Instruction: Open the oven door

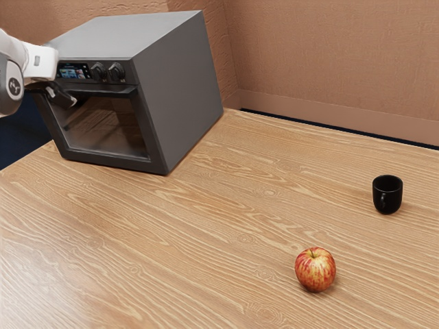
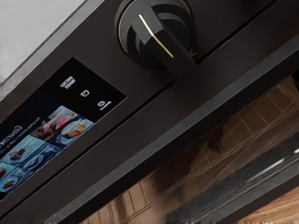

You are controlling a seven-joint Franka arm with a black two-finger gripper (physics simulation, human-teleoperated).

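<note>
So the oven (image 1: pixel 180 89) is sitting on the wooden table (image 1: pixel 206 233) over on the exterior view's left, and its door (image 1: pixel 106 127) looks shut to me, lined up with the front of the box. That front has a dark window, with a bar handle (image 1: pixel 110 89) running along the top edge of the door.

The white arm (image 1: pixel 41 60) comes in from the exterior view's left, with the black gripper (image 1: pixel 63 97) right by the upper part of the door, near the handle. Honestly it's a dark shape on a dark front there, so I can't tell if the gripper is open or closed, or if it's touching anything.

The wrist view is a close look at the control panel: the lit screen (image 2: pixel 51 133) with food pictures, a chunky knob (image 2: pixel 156 35) beside it, and the window glass below the panel.

Elsewhere on the table there's a black mug (image 1: pixel 387 195) standing upright, plus a red and yellow apple (image 1: pixel 315 269), stem up, well apart from the oven.
</note>
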